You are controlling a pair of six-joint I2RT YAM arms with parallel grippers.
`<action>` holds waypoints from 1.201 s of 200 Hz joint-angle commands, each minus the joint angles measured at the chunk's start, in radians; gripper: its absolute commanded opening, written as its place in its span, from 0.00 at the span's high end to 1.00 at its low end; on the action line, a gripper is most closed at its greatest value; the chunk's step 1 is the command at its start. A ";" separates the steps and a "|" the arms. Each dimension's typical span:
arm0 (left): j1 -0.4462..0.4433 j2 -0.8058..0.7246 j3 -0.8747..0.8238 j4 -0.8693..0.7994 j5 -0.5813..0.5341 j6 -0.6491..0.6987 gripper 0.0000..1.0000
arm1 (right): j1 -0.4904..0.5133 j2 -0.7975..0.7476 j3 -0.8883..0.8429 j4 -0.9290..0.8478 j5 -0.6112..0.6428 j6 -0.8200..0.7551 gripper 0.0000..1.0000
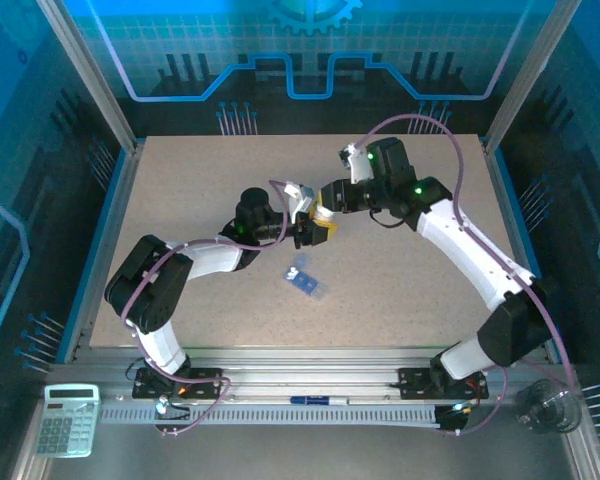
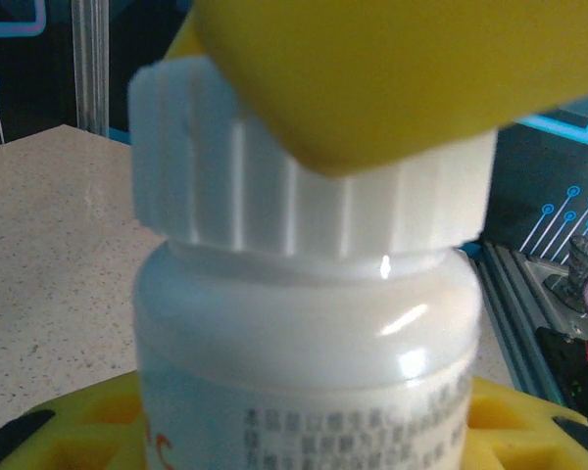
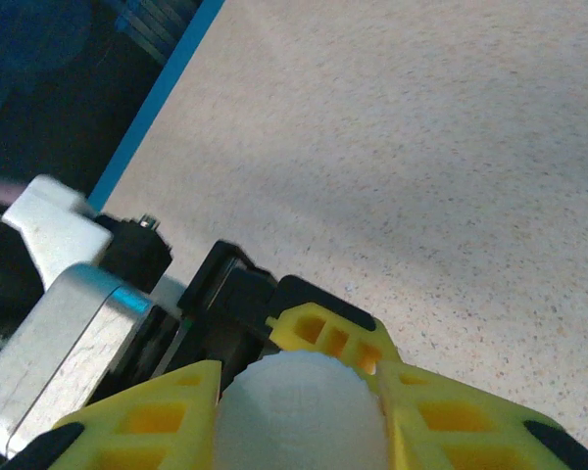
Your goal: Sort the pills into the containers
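Top external view shows you the 2 arms meeting over the middle of the table (image 1: pixel 430 300). Your left gripper (image 1: pixel 308 236) and your right gripper (image 1: pixel 323 215) are nose to nose there. The blue pill box (image 1: pixel 306 281) lies flat on the table, just on the near side of them, toward the arm bases. Nothing touches it. It sits about halfway between the 2 arms.

Left wrist view shows you what the top one is too far away to show. The left gripper's yellow fingers (image 2: pixel 78 426) pinch a pill bottle (image 2: pixel 304 333) low on its body. The bottle's long way runs straight up that picture, with the ribbed white cap (image 2: pixel 274 206) on top. A yellow finger (image 2: pixel 392 69) of the right gripper presses on the cap from above.

Right wrist view shows you both right fingers (image 3: pixel 147 421) squeezed on the cap, 1 on each side.

I think your next job is to twist the cap off. So turn the right gripper around the bottle's long way while the left one holds the body. After that, the bottle has to come toward you and down to reach the pill box.
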 commanded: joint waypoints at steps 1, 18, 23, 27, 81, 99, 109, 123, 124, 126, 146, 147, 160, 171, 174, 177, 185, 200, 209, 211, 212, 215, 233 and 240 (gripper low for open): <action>0.001 -0.031 0.018 0.084 -0.013 -0.003 1.00 | 0.086 -0.024 -0.118 0.048 0.147 0.206 0.66; 0.000 -0.033 0.019 0.080 -0.014 -0.001 1.00 | 0.117 -0.031 -0.140 0.080 0.181 0.251 0.64; 0.000 -0.033 0.019 0.079 -0.014 -0.002 1.00 | 0.123 -0.032 -0.138 0.082 0.188 0.257 0.64; 0.000 -0.033 0.020 0.078 -0.014 0.000 1.00 | 0.125 -0.031 -0.135 0.082 0.191 0.260 0.63; 0.000 -0.038 0.016 0.074 -0.015 0.003 1.00 | 0.049 -0.044 -0.037 0.020 0.094 0.204 0.48; 0.000 -0.038 0.017 0.073 -0.013 0.002 1.00 | -0.007 -0.075 -0.013 0.005 0.016 0.166 0.37; 0.001 -0.038 0.017 0.073 -0.013 0.003 1.00 | -0.037 -0.096 -0.005 0.000 -0.036 0.135 0.31; 0.000 -0.039 0.018 0.073 -0.012 0.003 1.00 | -0.081 -0.114 0.010 -0.022 -0.111 0.079 0.25; 0.000 -0.039 0.019 0.073 -0.013 0.003 1.00 | -0.084 -0.113 0.012 -0.024 -0.116 0.075 0.25; 0.000 -0.039 0.018 0.073 -0.012 0.005 1.00 | -0.090 -0.114 0.016 -0.027 -0.128 0.066 0.24; 0.000 -0.040 0.018 0.067 -0.003 0.011 1.00 | -0.149 -0.082 0.071 -0.091 -0.264 -0.036 0.24; 0.000 -0.041 0.018 0.067 -0.003 0.011 1.00 | -0.151 -0.078 0.076 -0.097 -0.271 -0.045 0.24; -0.001 -0.042 0.020 0.053 0.003 0.022 1.00 | -0.162 -0.022 0.156 -0.204 -0.311 -0.157 0.24; 0.000 -0.043 0.021 0.037 0.006 0.032 1.00 | -0.161 0.040 0.238 -0.308 -0.320 -0.250 0.24; 0.000 -0.044 0.021 0.033 0.006 0.034 1.00 | -0.161 0.051 0.258 -0.336 -0.323 -0.272 0.24; 0.000 -0.045 0.021 0.030 0.006 0.037 1.00 | -0.159 0.071 0.279 -0.361 -0.325 -0.291 0.24; 0.000 -0.047 0.021 0.024 0.007 0.042 1.00 | -0.156 0.110 0.328 -0.416 -0.319 -0.336 0.24; 0.001 -0.047 0.021 0.016 0.009 0.047 1.00 | -0.144 0.167 0.404 -0.500 -0.295 -0.399 0.23; 0.001 -0.048 0.022 0.011 0.009 0.047 1.00 | -0.133 0.191 0.437 -0.531 -0.271 -0.421 0.23; 0.002 -0.047 0.023 0.011 0.008 0.047 1.00 | -0.131 0.196 0.443 -0.535 -0.266 -0.425 0.23; 0.002 -0.047 0.024 0.011 0.008 0.047 1.00 | -0.130 0.198 0.445 -0.537 -0.265 -0.427 0.23; 0.002 -0.048 0.024 0.009 0.010 0.047 1.00 | -0.126 0.202 0.452 -0.543 -0.257 -0.431 0.23; 0.003 -0.045 0.027 0.005 0.011 0.047 1.00 | -0.105 0.231 0.485 -0.568 -0.227 -0.448 0.23; 0.004 -0.045 0.029 0.004 0.014 0.047 1.00 | -0.099 0.242 0.493 -0.573 -0.219 -0.452 0.23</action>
